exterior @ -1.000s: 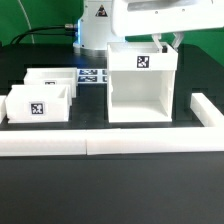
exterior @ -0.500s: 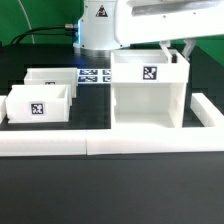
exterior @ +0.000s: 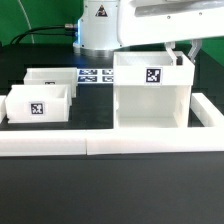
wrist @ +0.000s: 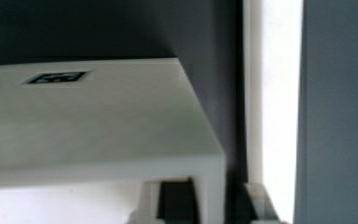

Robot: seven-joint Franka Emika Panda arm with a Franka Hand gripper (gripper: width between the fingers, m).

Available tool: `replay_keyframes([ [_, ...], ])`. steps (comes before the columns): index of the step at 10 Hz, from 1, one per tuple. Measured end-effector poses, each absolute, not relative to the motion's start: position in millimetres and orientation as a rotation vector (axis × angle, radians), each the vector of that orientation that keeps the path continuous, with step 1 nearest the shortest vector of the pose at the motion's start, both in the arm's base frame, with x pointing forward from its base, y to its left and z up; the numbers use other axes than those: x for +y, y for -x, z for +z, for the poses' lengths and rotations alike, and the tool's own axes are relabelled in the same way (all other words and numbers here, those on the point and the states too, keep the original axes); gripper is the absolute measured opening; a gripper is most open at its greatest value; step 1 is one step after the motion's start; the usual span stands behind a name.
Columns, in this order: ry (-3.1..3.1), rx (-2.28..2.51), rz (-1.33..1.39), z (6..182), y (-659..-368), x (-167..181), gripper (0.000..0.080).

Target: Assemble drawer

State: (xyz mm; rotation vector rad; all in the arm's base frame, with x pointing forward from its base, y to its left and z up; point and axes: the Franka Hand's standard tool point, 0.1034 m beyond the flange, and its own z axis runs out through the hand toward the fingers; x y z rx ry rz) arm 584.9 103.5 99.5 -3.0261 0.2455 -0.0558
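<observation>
The tall white housing (exterior: 150,92) stands at the exterior view's right, its tagged front panel facing the camera and its lower front open. My gripper (exterior: 184,54) comes down on the housing's top right corner. In the wrist view the gripper (wrist: 210,192) has its two dark fingers (wrist: 179,202) on either side of a thin pale wall, shut on it. A white face of the housing (wrist: 91,125) with a tag fills much of that view. Two small open-top trays, one behind (exterior: 55,78) and one in front (exterior: 40,105), sit at the left.
The long low white border wall (exterior: 95,146) runs along the front and up the right side (exterior: 209,108), close to the housing. The marker board (exterior: 93,75) lies behind the trays. The robot's base (exterior: 100,25) stands at the back.
The housing has slid toward the exterior view's right with my gripper on its top right corner, now nearer the right border wall. The trays have not moved.
</observation>
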Motion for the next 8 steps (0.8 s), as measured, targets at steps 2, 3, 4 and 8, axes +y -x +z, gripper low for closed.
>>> replay_keyframes([
  [2,3.011,0.375,-0.049,99.6,-584.9,104.3,0.0041],
  [3,2.993,0.48,-0.044,99.7,-585.1,105.1,0.0041],
  [4,2.976,0.57,-0.039,99.8,-585.0,106.0,0.0041],
  [8,2.803,1.088,-0.003,103.2,-589.6,106.3,0.0041],
])
